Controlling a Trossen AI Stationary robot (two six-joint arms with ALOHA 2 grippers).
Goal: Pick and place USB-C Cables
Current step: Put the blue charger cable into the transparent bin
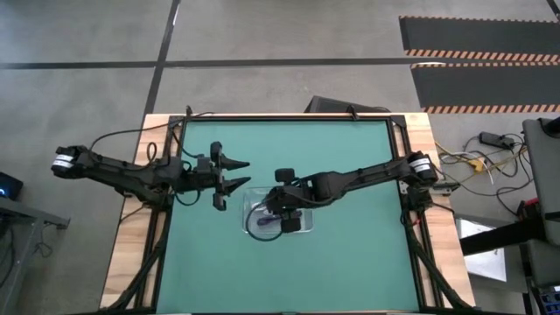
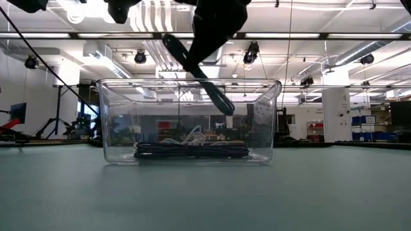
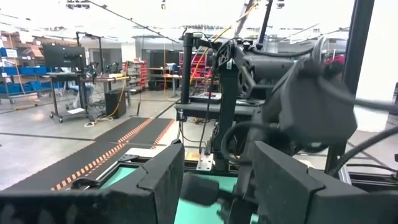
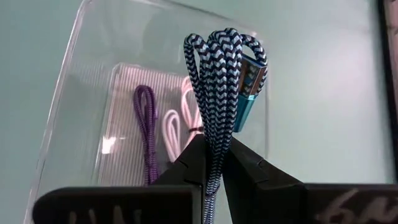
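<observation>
Over the clear tray (image 1: 302, 194), near the middle of the green table (image 1: 350, 254), my right gripper (image 1: 286, 210) hangs down from above. Its two fingers (image 4: 186, 165) are pinching a navy blue and white cable (image 4: 217, 87), a braided one folded into loops, with a shiny teal plug at one end. The loops stick out past my fingertips. The bundle is up in the air, over the tray and not lying in it.

Down on the tray floor I can see two more bundles side by side. One is a dark purple cable (image 4: 146, 134). Next to it, close by, is a white cable (image 4: 174, 127). In the low view they lie flat on the bottom as a dark heap with white loops on top.

My left gripper (image 1: 234, 172) waits just beside the tray, toward the left edge of the table. Its fingers are spread wide apart and hold nothing. It is up off the table and touches neither the tray nor any cable.
</observation>
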